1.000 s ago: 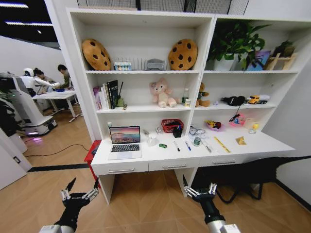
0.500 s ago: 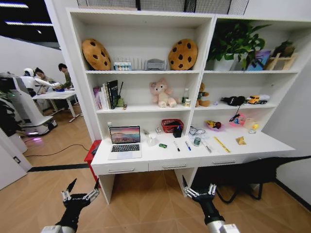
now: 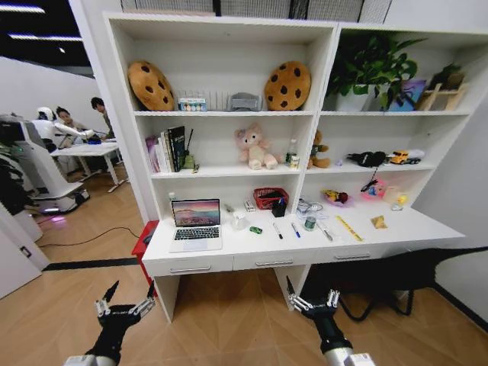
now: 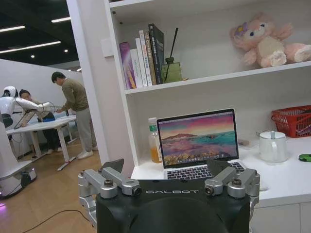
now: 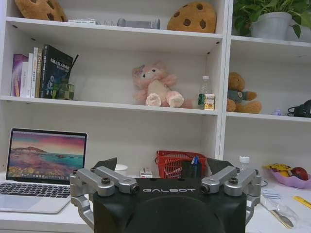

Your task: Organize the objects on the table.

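The table point(image 3: 252, 245) is a long white desk under a tall shelf unit. A silver laptop point(image 3: 196, 221) stands open at its left end, screen lit, and shows in the left wrist view point(image 4: 199, 141) and the right wrist view point(image 5: 43, 167). Right of it lie a tiny green toy car point(image 3: 255, 229), a black pen point(image 3: 277, 229) and a blue pen point(image 3: 294, 229). My left gripper point(image 3: 131, 294) and right gripper point(image 3: 313, 296) are held above desk height, well short of the desk. Both are open and hold nothing.
A red basket point(image 3: 270, 197), a white jug point(image 3: 239, 221), a can point(image 3: 309, 222) and a yellow ruler point(image 3: 348, 226) also sit on the desk. Four drawers point(image 3: 273, 261) line its front. A black chair point(image 3: 396, 271) stands at the right, a red box point(image 3: 143, 242) at the left.
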### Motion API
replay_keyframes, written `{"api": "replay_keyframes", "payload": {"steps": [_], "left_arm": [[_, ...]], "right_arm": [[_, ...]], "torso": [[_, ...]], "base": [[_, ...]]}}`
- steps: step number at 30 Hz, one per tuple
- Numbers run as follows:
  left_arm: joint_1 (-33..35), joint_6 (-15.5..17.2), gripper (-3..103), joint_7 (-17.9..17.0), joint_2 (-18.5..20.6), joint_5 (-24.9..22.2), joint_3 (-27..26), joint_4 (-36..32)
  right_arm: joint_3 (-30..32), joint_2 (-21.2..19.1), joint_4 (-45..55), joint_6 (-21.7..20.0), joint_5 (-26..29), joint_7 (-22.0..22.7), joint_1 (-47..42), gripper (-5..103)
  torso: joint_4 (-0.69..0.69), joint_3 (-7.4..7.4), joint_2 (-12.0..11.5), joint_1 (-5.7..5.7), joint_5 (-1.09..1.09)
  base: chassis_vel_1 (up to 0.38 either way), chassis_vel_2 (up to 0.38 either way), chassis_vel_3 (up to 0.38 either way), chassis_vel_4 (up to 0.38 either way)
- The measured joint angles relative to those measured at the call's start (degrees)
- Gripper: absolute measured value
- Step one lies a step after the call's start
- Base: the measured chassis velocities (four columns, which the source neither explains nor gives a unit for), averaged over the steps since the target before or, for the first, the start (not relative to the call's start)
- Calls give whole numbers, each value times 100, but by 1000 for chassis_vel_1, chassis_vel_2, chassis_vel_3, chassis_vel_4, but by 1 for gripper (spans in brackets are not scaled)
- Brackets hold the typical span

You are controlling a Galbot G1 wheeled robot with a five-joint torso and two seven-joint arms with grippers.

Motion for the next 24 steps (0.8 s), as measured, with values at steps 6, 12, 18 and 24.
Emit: {"api": "replay_keyframes", "payload": {"steps": [6,12,18,24], "left_arm": [[2,-3,97,4,4,0,3,13],[8,-12,97,5,8,8,20,40],[9,-14,97,-3,11,28,20,57],[6,97,98,-114,131,-16,-149,-28]], "right_arm": [[-1,-16,12,29,-2,-17,-15,100],[-7,-31,37,101,5,-53,-18,100],[-19,-31,31,128,-3,-59,-5,100],[57,-121,149,292,-201,58,-103,100]], "torso": [[0,0,-1,1,0],[1,0,-1,1,1],[0,0,0,1,1],[-1,2,-3,6,-1]], "base": [[-202,194,207,-196],[-254,250,261,-267],[-308,314,330,-327],[-347,366,349,-354]]}}
